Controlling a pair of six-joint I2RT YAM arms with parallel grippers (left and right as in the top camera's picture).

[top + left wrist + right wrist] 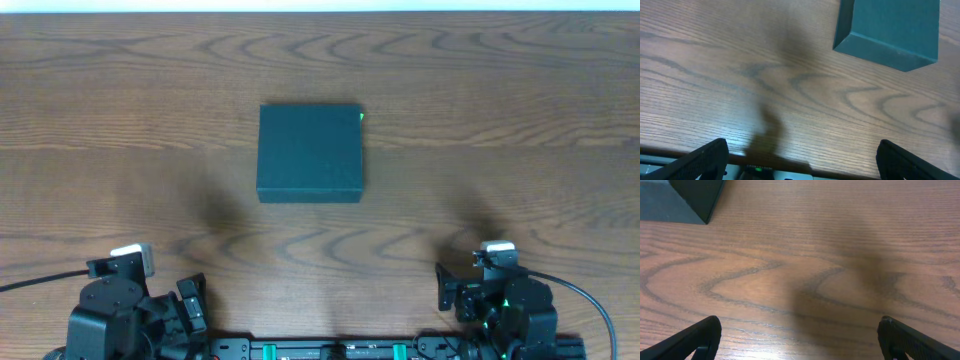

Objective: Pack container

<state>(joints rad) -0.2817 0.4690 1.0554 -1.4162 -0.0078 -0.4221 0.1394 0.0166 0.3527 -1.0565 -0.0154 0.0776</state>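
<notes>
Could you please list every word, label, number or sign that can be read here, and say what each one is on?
None: no text can be read in any view.
The box: plain dark lid and sides, no legible print.
The green speck at the box's far right corner: too small to tell whether it carries any print.
The table: wood grain only.
</notes>
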